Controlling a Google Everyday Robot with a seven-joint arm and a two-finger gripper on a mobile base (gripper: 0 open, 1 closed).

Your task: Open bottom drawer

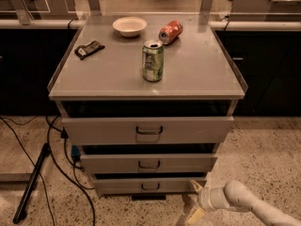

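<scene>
The gripper (194,200) sits low at the right of the view, just above the speckled floor (263,164). Its two pale fingers (194,186) are spread apart with nothing between them, and the white arm (244,202) runs off behind it to the right.

Just left of the gripper is the bottom drawer (141,184), the lowest front of the grey cabinet (84,79). Its small dark handle (150,187) is a little further left, about level with the upper finger. That finger overlaps the drawer's right end, and whether it touches cannot be told.

Above the gripper and to its left come the middle drawer (113,164) and then the top drawer (103,130). Higher still, on the cabinet's top, stand a green can (153,60) and a white bowl (130,26), with a red can (170,31) lying on its side and a dark packet (89,49). Far left of the gripper, black cables (56,164) trail over the floor.
</scene>
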